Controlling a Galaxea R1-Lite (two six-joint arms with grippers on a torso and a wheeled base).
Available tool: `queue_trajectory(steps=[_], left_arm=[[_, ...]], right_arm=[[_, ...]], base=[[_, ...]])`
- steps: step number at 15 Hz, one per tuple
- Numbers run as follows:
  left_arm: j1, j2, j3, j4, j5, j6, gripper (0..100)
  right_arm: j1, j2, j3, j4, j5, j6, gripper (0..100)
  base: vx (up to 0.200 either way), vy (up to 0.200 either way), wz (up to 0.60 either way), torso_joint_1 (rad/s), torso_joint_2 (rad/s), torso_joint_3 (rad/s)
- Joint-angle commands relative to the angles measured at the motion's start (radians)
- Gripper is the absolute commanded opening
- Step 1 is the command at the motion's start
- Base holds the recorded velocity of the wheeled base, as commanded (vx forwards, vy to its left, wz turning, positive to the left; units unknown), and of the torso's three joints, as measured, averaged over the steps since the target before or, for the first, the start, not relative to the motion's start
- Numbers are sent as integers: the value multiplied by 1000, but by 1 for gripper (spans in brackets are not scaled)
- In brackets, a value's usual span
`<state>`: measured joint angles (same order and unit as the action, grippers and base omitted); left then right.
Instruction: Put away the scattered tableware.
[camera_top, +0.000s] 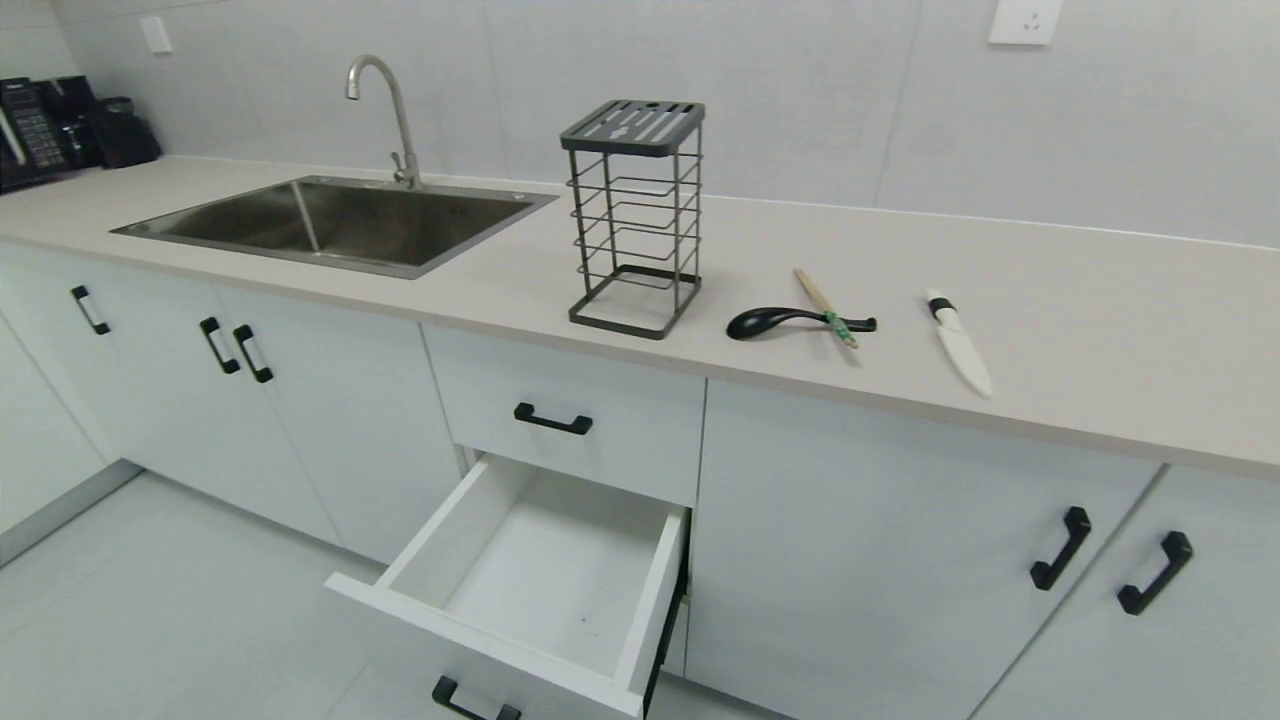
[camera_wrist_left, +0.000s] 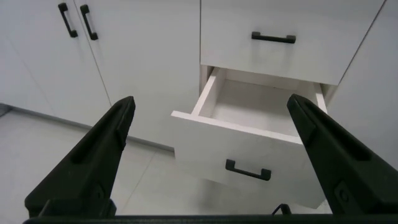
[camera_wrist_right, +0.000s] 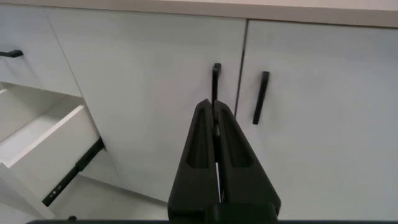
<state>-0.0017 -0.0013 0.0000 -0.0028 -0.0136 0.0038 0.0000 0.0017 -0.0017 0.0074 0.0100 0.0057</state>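
Left gripper agape before pulled-out drawer

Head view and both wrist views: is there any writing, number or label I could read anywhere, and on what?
None readable.
Black device at the far left end of the counter: light marks on its panel, too small to read.
Wall socket, knife: no print visible.

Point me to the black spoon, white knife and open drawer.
black spoon (camera_top: 752, 324): head view, on its bowl.
white knife (camera_top: 962, 350): head view, mid-blade.
open drawer (camera_top: 470, 640): head view, front panel's top edge.
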Motion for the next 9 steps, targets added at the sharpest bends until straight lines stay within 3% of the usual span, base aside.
queue_trajectory(steps=[1,4,7,9], left_arm=[[0,1,0,0,0,-1,100],[0,1,0,0,0,-1,100],[0,1,0,0,0,2,100],[0,1,0,0,1,1,100]], right_arm=[[0,1,0,2,1,2,0],[0,0,0,2,1,2,0],[0,1,0,2,1,3,0],[0,1,0,2,1,3,0]], base=[[0,0,0,0,0,0],[0,0,0,0,0,0],[200,0,0,4,2,1],[0,0,0,0,0,0]])
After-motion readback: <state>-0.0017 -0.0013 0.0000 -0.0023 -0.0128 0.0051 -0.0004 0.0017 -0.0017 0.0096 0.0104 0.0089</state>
